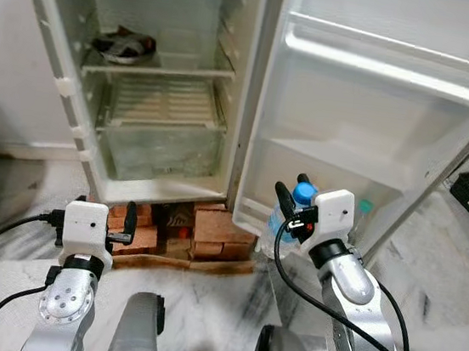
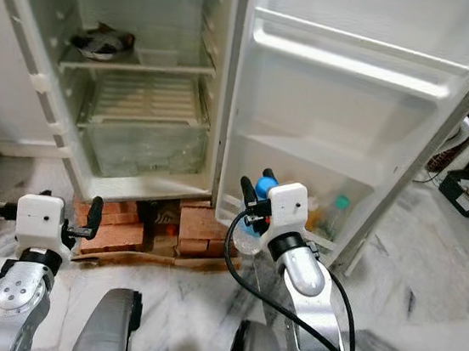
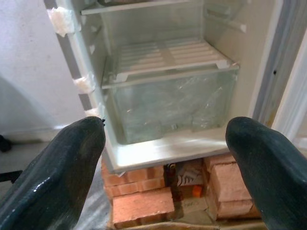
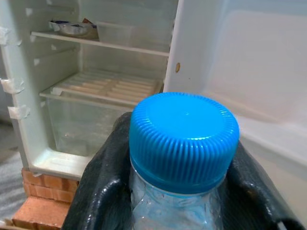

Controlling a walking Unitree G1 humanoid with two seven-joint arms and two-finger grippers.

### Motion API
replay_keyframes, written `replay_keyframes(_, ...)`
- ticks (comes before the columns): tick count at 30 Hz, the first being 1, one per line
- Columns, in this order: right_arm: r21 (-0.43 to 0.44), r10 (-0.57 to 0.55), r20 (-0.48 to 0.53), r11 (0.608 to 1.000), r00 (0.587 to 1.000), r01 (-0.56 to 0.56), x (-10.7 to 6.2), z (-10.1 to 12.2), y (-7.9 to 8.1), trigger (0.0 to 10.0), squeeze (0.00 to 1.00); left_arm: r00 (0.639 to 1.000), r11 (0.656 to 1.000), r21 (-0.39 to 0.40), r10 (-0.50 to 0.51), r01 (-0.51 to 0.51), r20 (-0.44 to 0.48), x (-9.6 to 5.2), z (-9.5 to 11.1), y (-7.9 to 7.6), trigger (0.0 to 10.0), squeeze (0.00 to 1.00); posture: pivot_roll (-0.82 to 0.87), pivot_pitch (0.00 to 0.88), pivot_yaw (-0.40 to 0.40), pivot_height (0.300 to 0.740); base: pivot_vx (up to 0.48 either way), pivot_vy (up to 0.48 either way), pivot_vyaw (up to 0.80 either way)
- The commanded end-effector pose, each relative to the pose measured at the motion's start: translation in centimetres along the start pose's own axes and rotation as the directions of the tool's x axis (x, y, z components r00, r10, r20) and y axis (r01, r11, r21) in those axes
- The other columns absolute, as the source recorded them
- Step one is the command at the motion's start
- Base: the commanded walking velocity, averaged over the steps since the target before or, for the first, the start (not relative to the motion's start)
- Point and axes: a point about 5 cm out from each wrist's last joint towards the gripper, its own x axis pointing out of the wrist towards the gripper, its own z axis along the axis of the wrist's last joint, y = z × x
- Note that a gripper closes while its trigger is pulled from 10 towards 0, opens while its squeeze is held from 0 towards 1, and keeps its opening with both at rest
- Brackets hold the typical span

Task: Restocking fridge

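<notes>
Open fridge (image 1: 168,90) ahead; right gripper (image 1: 292,210) jaws clamp a blue-capped bottle (image 4: 184,143) between them; left gripper (image 3: 163,158) jaws spread, holding nothing.

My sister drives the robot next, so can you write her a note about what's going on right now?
Right end effector: shut on the water bottle, blue cap up, held low in front of the open fridge door.
Left end effector: open, holding nothing, facing the clear drawer.
Done: bottle picked up, fridge open. A bowl sits on the upper shelf; another bottle stands in the door's bottom rack.
Left: set the bottle into the fridge, probably the door rack, and let go.
</notes>
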Motion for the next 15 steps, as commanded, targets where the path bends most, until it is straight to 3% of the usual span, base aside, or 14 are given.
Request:
replay_keyframes(1,-0.019,0.01,0.044,1.0,0.999,-0.009,0.25,0.9,-0.05,10.0,0.0,1.0,1.0,0.003,-0.013,0.013,0.024,0.02,0.59,-0.13,10.0,0.0,0.09,0.043,-0.055,0.62,0.469,0.0,0.0)
replay_keyframes(15,-0.015,0.026,0.044,1.0,0.999,-0.026,0.42,0.88,0.11,10.0,0.0,1.0,1.0,-0.003,-0.022,0.022,0.021,0.04,0.49,-0.44,10.0,0.0,0.08,0.037,-0.059,0.62,0.475,0.0,0.0)
